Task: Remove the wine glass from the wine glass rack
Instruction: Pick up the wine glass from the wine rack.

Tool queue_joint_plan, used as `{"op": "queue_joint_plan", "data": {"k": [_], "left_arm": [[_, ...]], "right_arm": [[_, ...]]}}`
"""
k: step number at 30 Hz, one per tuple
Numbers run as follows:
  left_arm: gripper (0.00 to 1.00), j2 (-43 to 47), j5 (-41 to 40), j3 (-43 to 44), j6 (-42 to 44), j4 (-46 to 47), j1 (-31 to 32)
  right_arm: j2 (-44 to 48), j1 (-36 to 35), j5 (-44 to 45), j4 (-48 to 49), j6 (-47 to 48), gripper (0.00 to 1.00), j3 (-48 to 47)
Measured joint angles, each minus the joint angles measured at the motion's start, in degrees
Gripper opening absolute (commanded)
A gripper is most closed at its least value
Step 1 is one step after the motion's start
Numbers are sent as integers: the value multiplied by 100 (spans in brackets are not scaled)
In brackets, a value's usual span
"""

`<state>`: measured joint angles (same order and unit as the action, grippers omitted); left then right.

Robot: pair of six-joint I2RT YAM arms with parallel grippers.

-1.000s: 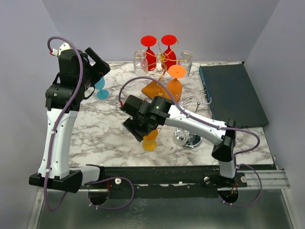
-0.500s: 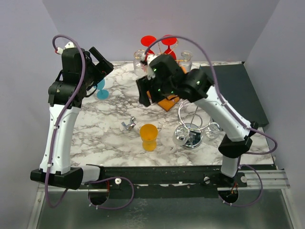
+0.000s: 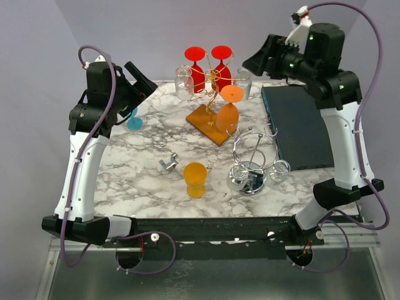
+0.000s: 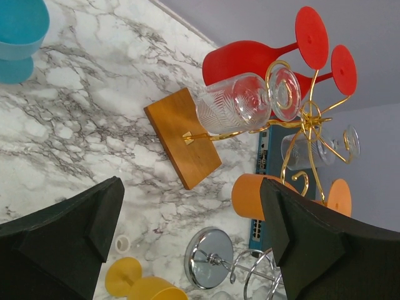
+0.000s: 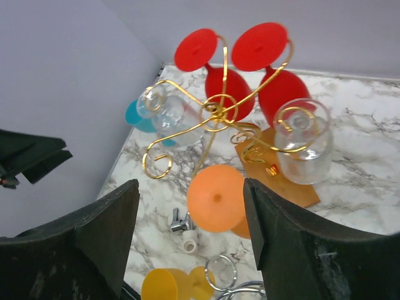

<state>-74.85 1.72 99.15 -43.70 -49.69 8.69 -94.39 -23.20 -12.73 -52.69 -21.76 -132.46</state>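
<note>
The gold wire wine glass rack stands on a wooden base at the back of the table. Several glasses hang from it upside down: two red, two clear and one orange wine glass. A yellow wine glass stands upright on the marble, free of both arms. My right gripper hangs open high above the back right, looking down on the rack and the orange glass's foot. My left gripper is open at the left, facing the rack.
A blue glass stands under the left arm. A chrome wire stand with a small clear glass sits front right, and a dark teal box lies along the right. A small metal part lies near the yellow glass.
My right arm has left the yellow glass standing on the table and swung up to the back right, its jaws wider. The left arm has shifted only slightly.
</note>
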Motion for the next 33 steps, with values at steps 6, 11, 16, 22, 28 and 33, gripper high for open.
{"op": "queue_joint_plan", "data": {"k": [6,11,16,22,28,33], "left_arm": [[99,-48,334,-256,-138,166,0],[99,-59,507,-365,-203,302,0],[99,-59,636,-498,-267,428,0],[99,-59,715,-586,-321,555,0],[99,-59,796,-651,-374,632,0],[99,-59,807,-719,-387,688,0]], "right_arm": [[138,1292,-1547,745,-492,72,1058],[208,1617,-2369,1172,-868,69,2111],[308,1784,-2839,1565,-1228,63,2721],[505,1829,-3314,2177,-1628,56,3346],[634,1827,-3560,2579,-1961,51,3950],[640,1797,-3650,2826,-2201,47,4157]]}}
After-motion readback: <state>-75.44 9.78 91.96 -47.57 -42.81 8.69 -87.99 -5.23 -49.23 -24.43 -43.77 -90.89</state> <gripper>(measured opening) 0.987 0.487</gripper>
